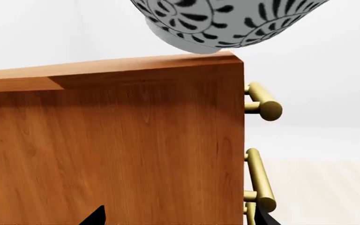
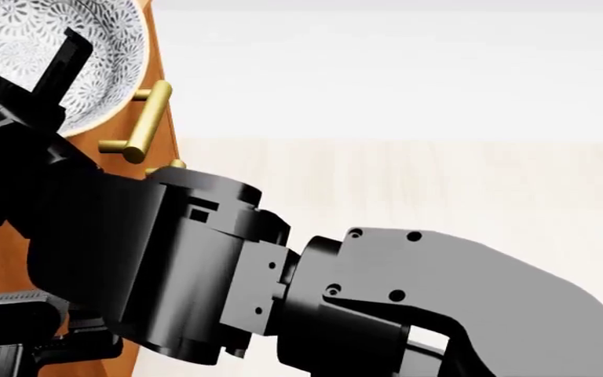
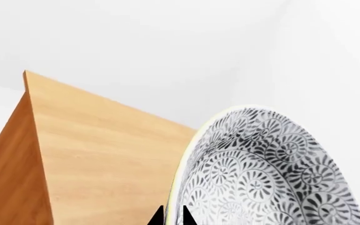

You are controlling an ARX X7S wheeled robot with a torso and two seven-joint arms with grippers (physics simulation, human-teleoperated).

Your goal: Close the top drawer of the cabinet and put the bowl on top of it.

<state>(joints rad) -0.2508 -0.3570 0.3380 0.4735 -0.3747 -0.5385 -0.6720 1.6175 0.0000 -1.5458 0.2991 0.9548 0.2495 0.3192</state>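
Bowl [image 1: 230, 21] is held tilted over the front corner of the cabinet [image 1: 111, 140] top, above the top drawer's brass handle [image 1: 262, 101]. Right claw [image 3: 172, 216] is closed on the bowl's rim. Left claw shows only dark tips, so I cannot tell its opening.

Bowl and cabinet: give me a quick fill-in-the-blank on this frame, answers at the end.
1. The bowl is held over the cabinet ____.
2. The bar handles on the cabinet front are ____ in colour.
3. The bowl's pattern is dark on a ____ ground.
4. In the right wrist view, the right gripper has its fingertips astride the bowl's ____.

Answers: top; brass; white; rim
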